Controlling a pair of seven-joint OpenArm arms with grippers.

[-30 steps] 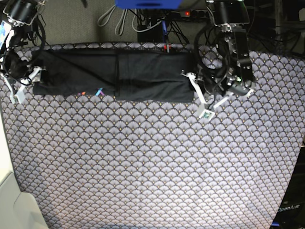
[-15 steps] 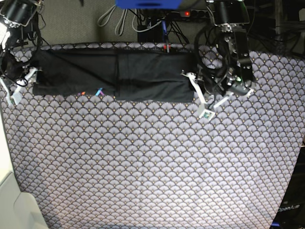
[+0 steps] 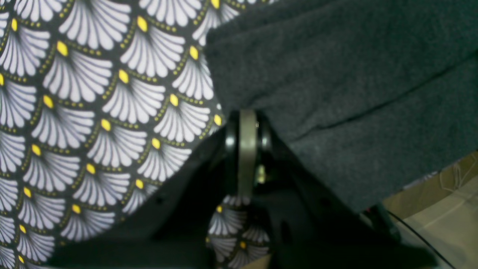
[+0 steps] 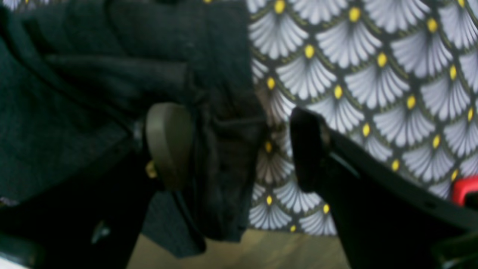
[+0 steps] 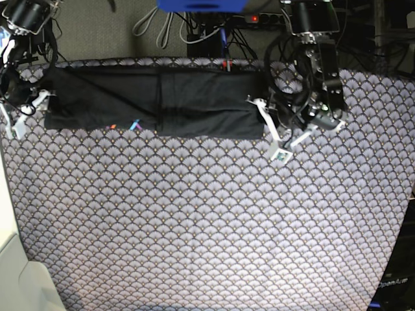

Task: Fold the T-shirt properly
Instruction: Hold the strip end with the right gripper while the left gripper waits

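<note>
Patterned cloth with white fan shapes and yellow dots covers the table [image 5: 207, 227], which fills most of the base view.

Left gripper [image 3: 246, 123]: seen from its wrist camera, the jaws are pressed together with no gap, tips meeting at the lower edge of the T-shirt [image 5: 155, 103]. Whether a layer of cloth is pinched between them cannot be told. In the base view this gripper [image 5: 285, 139] sits in the upper right of the frame, just beside the right end of the folded shirt.

Right gripper [image 4: 239, 149]: jaws stand wide apart. One pad [image 4: 168, 144] lies against a bunched, creased edge of the shirt [image 4: 93, 74]; the opposite finger is over the bare patterned cloth, clear of the fabric. In the base view this gripper [image 5: 26, 113] is at the upper left edge, beside the shirt's left end.

T-shirt: dark grey, lying flat as a long horizontal band across the upper part of the table, between the two grippers. A vertical crease runs near its middle. Small coloured marks [image 5: 133, 124] show at its lower edge, left of centre.

Cables and a power strip [image 5: 259, 18] sit behind the table at the top of the frame.
</note>
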